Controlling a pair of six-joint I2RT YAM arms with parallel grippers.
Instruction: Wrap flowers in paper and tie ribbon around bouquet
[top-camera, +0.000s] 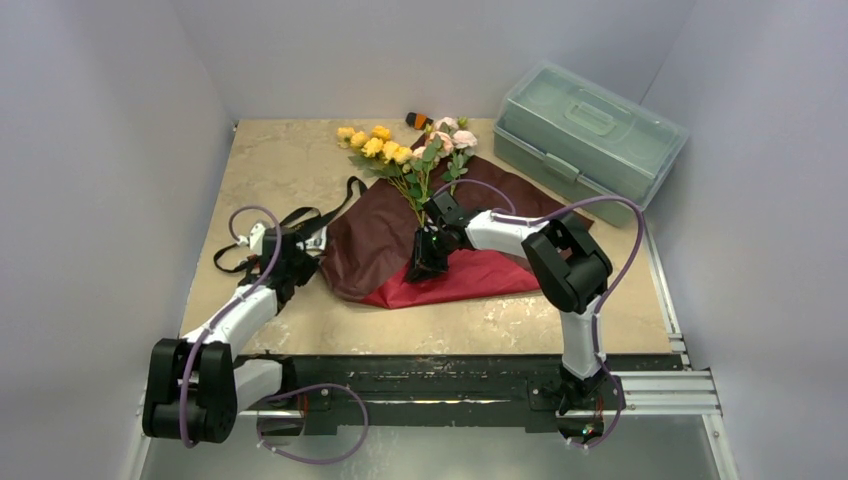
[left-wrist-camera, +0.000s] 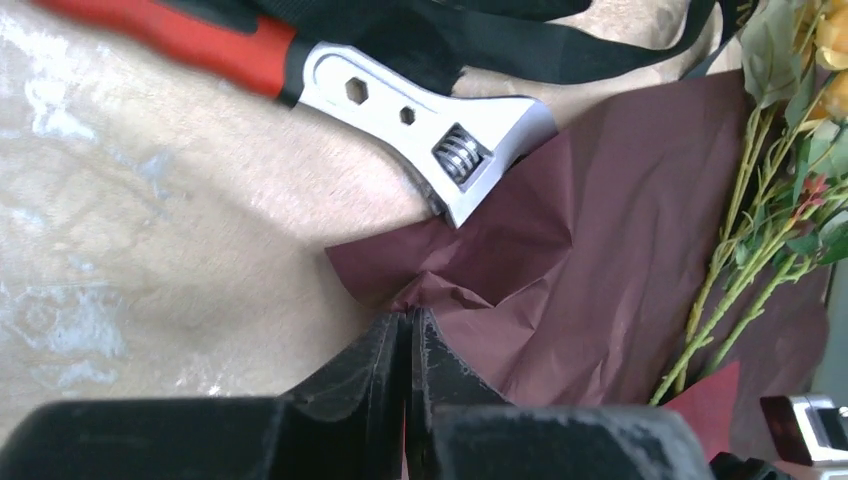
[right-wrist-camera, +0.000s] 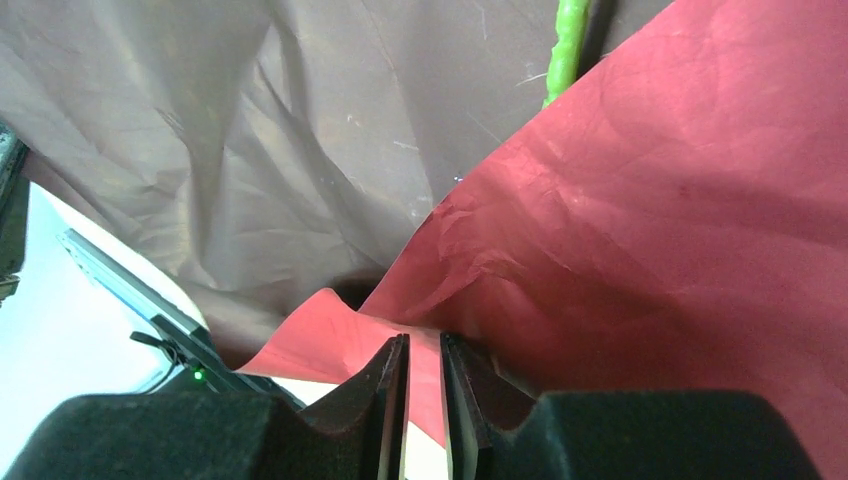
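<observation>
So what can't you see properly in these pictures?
Top view: orange-and-black thing behind the flowers, too small to name.
Top view: part of the ribbon, hidden under the left arm.
Top view: inside the toolbox, lid shut.
Left wrist view: wrench handle, blurred and cut off by the top edge.

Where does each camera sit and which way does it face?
Top external: high behind the bases, looking down on the beige table; both arms show.
Left wrist: low, facing the crinkled dark red paper sheet; left gripper pinches its corner.
Right wrist: low over the sheet; right gripper grips it.
Both wrists share: sheet, green flower stems.
</observation>
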